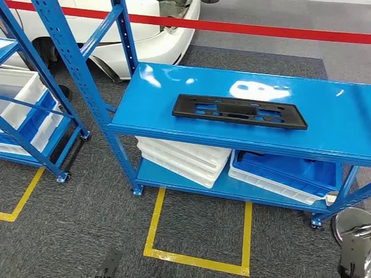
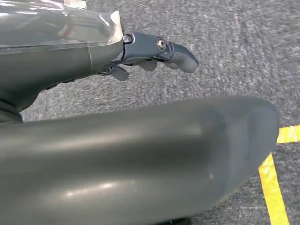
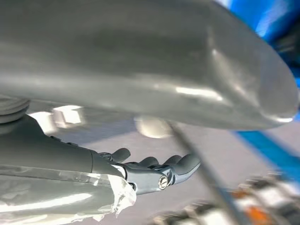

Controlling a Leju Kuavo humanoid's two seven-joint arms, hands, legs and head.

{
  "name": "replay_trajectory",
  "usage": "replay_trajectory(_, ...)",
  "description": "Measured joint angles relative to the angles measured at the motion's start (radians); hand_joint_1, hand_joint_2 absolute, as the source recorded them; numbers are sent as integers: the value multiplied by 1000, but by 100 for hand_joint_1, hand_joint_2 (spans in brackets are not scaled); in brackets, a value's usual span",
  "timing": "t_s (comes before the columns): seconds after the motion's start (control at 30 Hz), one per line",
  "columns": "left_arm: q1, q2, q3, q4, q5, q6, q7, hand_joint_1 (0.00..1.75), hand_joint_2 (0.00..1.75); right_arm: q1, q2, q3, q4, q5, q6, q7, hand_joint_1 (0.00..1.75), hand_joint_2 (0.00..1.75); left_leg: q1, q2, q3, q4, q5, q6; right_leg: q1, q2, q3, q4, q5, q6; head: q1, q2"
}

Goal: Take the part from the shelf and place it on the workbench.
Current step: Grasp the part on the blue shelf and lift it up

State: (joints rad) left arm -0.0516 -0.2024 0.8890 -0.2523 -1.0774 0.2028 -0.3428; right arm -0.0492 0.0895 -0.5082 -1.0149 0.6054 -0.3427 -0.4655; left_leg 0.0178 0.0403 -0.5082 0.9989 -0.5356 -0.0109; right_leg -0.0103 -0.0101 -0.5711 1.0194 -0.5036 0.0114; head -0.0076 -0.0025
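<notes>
Nothing is done yet: the part lies flat on the shelf at my one o'clock, and my left hand and right hand hang empty, fingers loosely apart, reach and carry remaining.

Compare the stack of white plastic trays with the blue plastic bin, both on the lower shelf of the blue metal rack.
The stack of white plastic trays is several shallow trays nested and tilted; the blue plastic bin is a single one. The trays are all white; the bin is blue all over. The trays sit at the shelf's left, the bin at its right. Both rest on the blue metal rack below the flat black part.
</notes>
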Motion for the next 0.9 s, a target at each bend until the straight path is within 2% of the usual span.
replay_trajectory(0.07, -2, -1, 1, 1, -7, 0, -2, 0, 0, 0, -3, 34, -21, 4, -3, -5, 0, 0, 0, 0, 0, 0, 0, 0, 0, 0, 0, 0, 0, 0, 0, 0)
replay_trajectory(0.53, -21, -13, 14, 10, -78, -5, -7, 0, 0, 5, -57, 511, -290, 16, -7, -75, 0, 0, 0, 0, 0, 0, 0, 0, 0, 0, 0, 0, 0, 0, 0, 0)
replay_trajectory(0.9, -30, -17, 23, 16, -118, -7, -28, 0, 0, 64, -114, 874, -504, -11, -5, -129, 0, 0, 0, 0, 0, 0, 0, 0, 0, 0, 0, 0, 0, 0, 0, 0)
